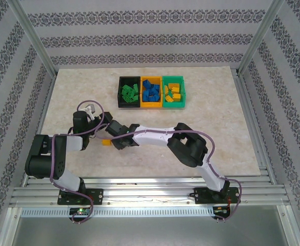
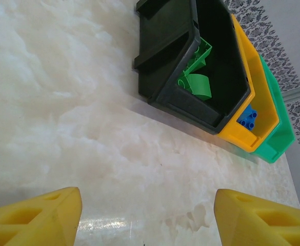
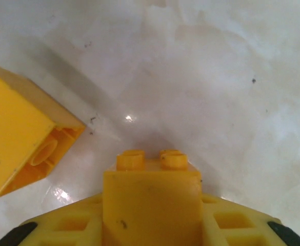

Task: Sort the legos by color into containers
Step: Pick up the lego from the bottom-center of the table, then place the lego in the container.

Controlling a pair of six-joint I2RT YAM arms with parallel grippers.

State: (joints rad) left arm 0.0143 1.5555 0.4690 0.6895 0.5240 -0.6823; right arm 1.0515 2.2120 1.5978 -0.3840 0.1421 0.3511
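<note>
Legos point(image 1: 151, 94) fill three bins point(image 1: 151, 106) on our pale marbled table point(image 1: 216, 128), with patterned walls around. Nearer us than the black bin point(image 2: 165, 31), we see the right gripper point(image 3: 152, 225) pinching a yellow brick point(image 3: 151, 197), studs pointing away from the wrist. A second brick point(image 3: 21, 133) lies tipped alongside. Left gripper point(image 2: 147, 215) stands spread, empty.

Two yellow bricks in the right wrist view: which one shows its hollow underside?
The loose yellow brick at left, tipped over on the table. The second yellow brick shows its studs instead and sits in the right gripper.
</note>
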